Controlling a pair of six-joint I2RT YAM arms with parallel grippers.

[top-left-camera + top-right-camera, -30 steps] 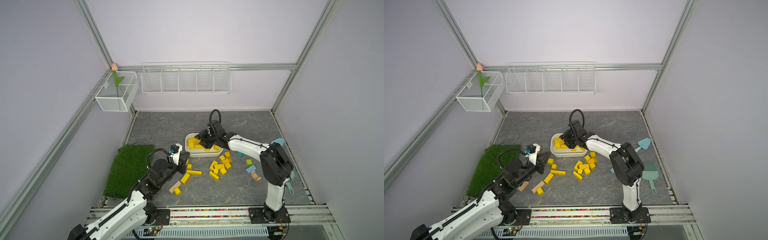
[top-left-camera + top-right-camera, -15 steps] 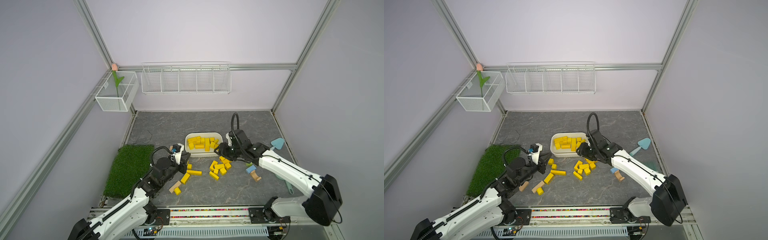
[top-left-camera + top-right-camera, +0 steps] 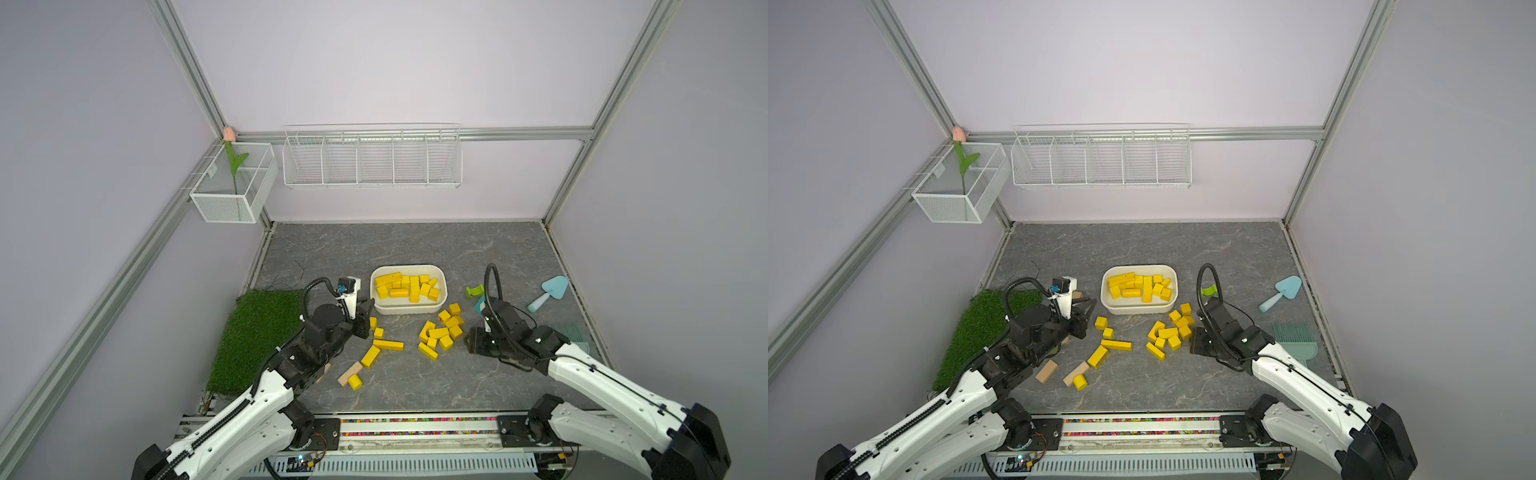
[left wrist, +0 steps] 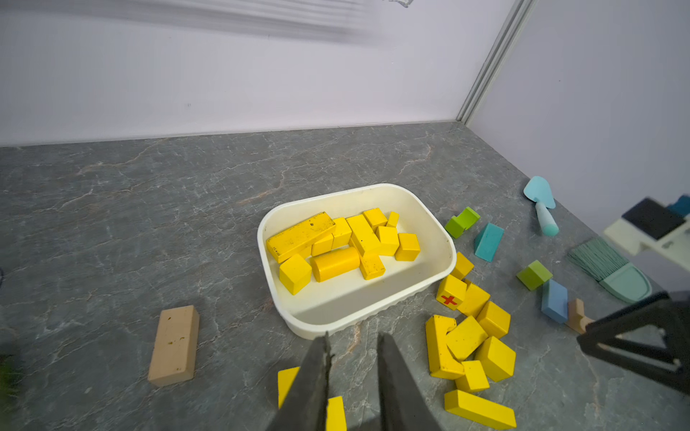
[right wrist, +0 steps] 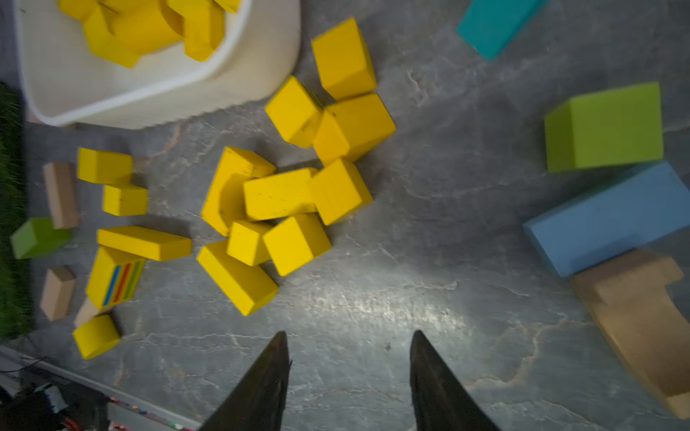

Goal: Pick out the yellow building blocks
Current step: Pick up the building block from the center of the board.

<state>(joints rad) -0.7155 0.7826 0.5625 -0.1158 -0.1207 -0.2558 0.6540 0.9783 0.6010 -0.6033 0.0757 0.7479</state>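
Note:
Several yellow building blocks (image 3: pixel 405 286) lie in a white tray (image 3: pixel 409 311). More sit loose in a cluster (image 3: pixel 442 332) in front of its right end, among them an arch (image 5: pixel 224 194). A few bars and cubes (image 3: pixel 386 345) and a short cylinder (image 3: pixel 354 382) lie further left. My left gripper (image 3: pixel 368 318) hovers over two loose cubes (image 4: pixel 336 412) just short of the tray's near-left corner. Its jaws are slightly parted (image 4: pixel 354 336) with nothing between them. My right gripper (image 3: pixel 471 340) is open and empty (image 5: pixel 349 333), low over bare floor right of the cluster.
Green (image 4: pixel 534 274), blue (image 4: pixel 554 300) and teal (image 4: pixel 488 241) blocks and a tan arch (image 5: pixel 642 306) lie right of the tray. Tan blocks (image 3: pixel 1046 370) lie front left beside a grass mat (image 3: pixel 259 332). A shovel (image 3: pixel 548 293) and brush (image 3: pixel 1296 338) lie far right.
My right arm drew back from over the tray to the floor right of the loose cluster. My left gripper edged toward the tray, and its jaws parted a little.

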